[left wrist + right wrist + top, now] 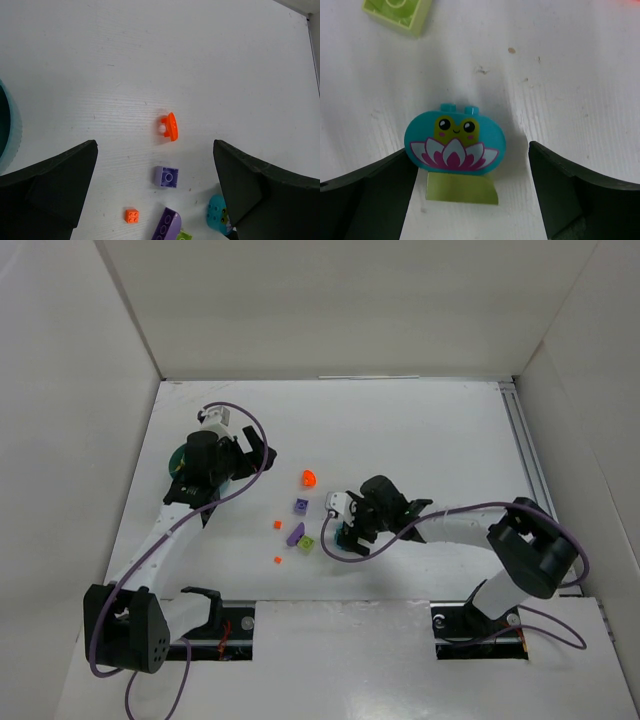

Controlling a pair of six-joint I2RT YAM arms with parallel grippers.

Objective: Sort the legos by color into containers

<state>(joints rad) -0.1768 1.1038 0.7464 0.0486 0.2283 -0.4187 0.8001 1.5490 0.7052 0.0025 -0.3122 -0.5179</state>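
Observation:
The teal tub (178, 459) sits at the left, mostly under my left arm; its rim shows in the left wrist view (9, 131). My left gripper (256, 454) (155, 190) is open and empty above the table, right of the tub. Loose legos lie mid-table: an orange curved piece (309, 478) (170, 126), a purple square brick (300, 506) (166, 176), a tiny orange brick (277, 525) (132, 215), a purple curved brick (295, 534) (167, 225) and a lime brick (307, 544) (397, 12). My right gripper (345, 531) (469, 172) is open, straddling a cyan oval piece (455, 142) (217, 215) printed with a frog, standing on a lime piece (461, 187).
Another tiny orange brick (277, 560) lies nearer the front edge. White walls enclose the table at the left, back and right. A metal rail (526, 455) runs along the right side.

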